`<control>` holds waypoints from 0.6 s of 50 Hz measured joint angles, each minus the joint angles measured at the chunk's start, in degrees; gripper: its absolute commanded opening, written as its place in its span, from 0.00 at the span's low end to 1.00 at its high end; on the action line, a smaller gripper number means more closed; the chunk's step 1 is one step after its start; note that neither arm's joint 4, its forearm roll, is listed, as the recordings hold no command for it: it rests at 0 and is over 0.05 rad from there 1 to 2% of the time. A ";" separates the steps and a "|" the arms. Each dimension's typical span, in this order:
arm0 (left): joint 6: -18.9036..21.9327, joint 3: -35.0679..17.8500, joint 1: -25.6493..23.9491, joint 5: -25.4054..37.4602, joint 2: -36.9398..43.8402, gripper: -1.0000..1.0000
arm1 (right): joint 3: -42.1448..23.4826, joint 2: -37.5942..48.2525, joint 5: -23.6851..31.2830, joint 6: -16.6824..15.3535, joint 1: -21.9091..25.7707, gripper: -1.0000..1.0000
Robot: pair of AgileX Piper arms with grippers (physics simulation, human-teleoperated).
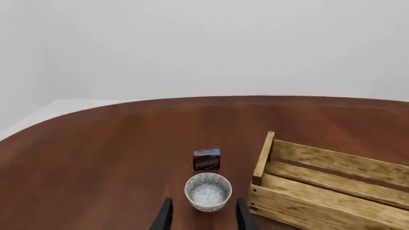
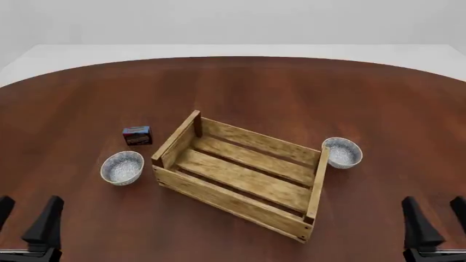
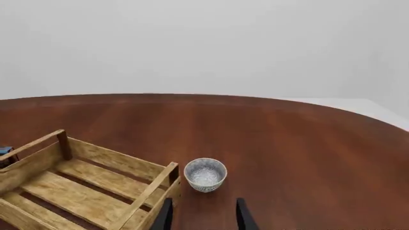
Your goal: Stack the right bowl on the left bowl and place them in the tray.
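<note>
Nearest, the left gripper and right gripper hover with fingers spread, holding nothing. Beyond them the tray sits mid-table, left bowl and right bowl flanking it; a small box lies behind the left bowl.

left bowl: ahead of the left claw
box: behind it
tray: between both bowls
right bowl: ahead-left of the right claw
</note>
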 measured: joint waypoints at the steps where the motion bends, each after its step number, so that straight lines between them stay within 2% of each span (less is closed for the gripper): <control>1: 0.04 0.00 0.01 -0.04 0.02 1.00 | 0.02 0.26 -0.15 -0.20 -0.05 1.00; 14: 0.25 -0.54 -0.31 -0.26 0.25 1.00 | -1.03 7.25 -3.65 -0.59 -0.57 1.00; 22: 0.28 -1.08 -0.48 -0.32 0.54 1.00 | -4.02 14.29 -5.01 0.18 -0.40 1.00; 30: 0.21 -2.14 -0.59 0.27 0.54 1.00 | -9.11 21.99 -4.02 -0.11 -0.45 1.00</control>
